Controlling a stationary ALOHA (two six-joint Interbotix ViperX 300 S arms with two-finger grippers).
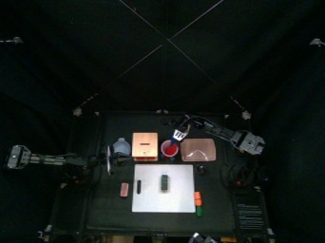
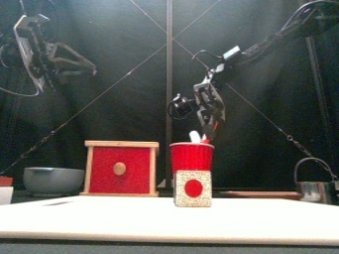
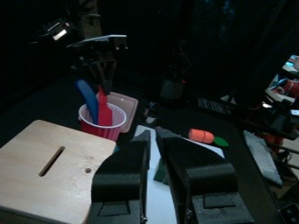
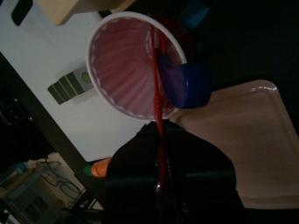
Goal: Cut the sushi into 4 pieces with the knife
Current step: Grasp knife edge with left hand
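Nearest the front edge lies the flat white cutting board (image 2: 79,226), the largest thing on the black table (image 1: 95,204). Behind it stands the pale wooden box with a red drawer front (image 2: 121,169), with the flat pink tray (image 1: 203,152) further right and a blue-grey bowl (image 2: 54,180) left of the box. The round red cup (image 2: 192,157) stands between box and tray. The dark green toy sushi roll (image 1: 166,180) lies in one length on the board's middle, its pale end with a red spot facing the front.

The right pincer (image 4: 160,140) reaches down over the cup, its jaws closed on the red toy knife (image 4: 156,83). That knife's lower end sits inside the cup beside the blue toy knife (image 4: 187,83). The left pincer (image 3: 158,171) hangs left of the box, jaws apart and empty. A small orange toy (image 1: 197,198) carrot with a green top lies by the board's front right corner.
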